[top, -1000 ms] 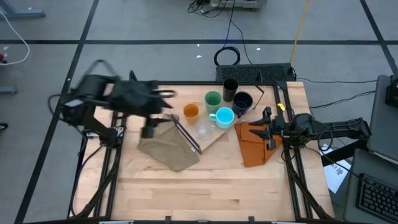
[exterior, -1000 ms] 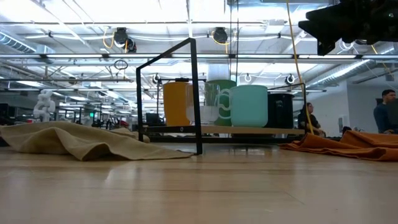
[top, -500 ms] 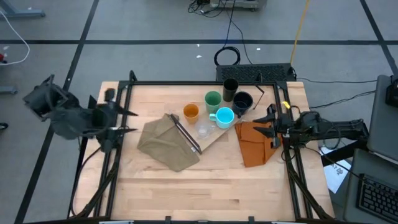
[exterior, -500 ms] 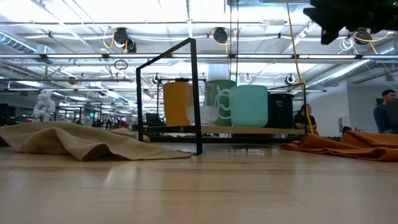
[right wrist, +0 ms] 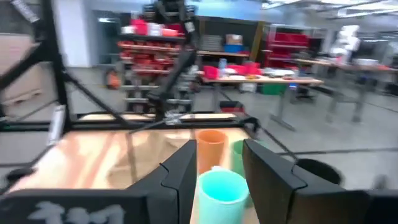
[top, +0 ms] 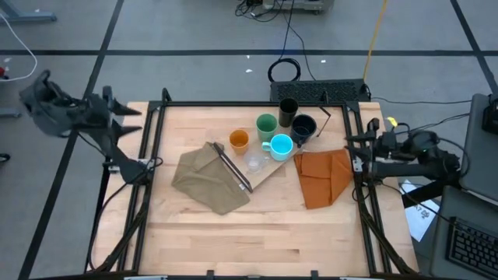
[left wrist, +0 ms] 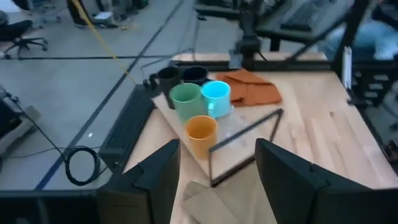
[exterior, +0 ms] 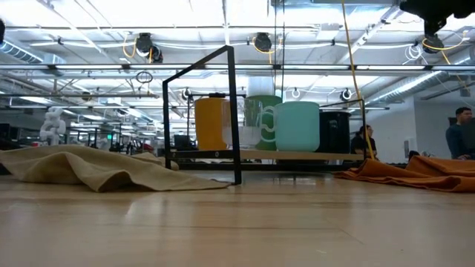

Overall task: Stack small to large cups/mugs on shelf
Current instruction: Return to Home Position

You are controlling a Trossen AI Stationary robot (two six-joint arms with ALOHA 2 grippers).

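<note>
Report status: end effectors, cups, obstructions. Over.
Left end effector open, off table's left edge; right end effector open, at right edge. Six cups standing on shelf. Tan cloth, orange cloth lie beside shelf.

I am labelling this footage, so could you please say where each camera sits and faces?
High view: above the table, facing straight down; shows both arms, left pincer and right pincer at opposite table sides.
Low view: at table-top height, facing level across to the shelf; only an arm part in a top corner.
Left wrist view: on the left arm, facing the shelf; own fingers show.
Right wrist view: on the right arm, facing the shelf oppositely; own fingers show.
Shared: every view catches the orange cup and cyan mug.
</note>
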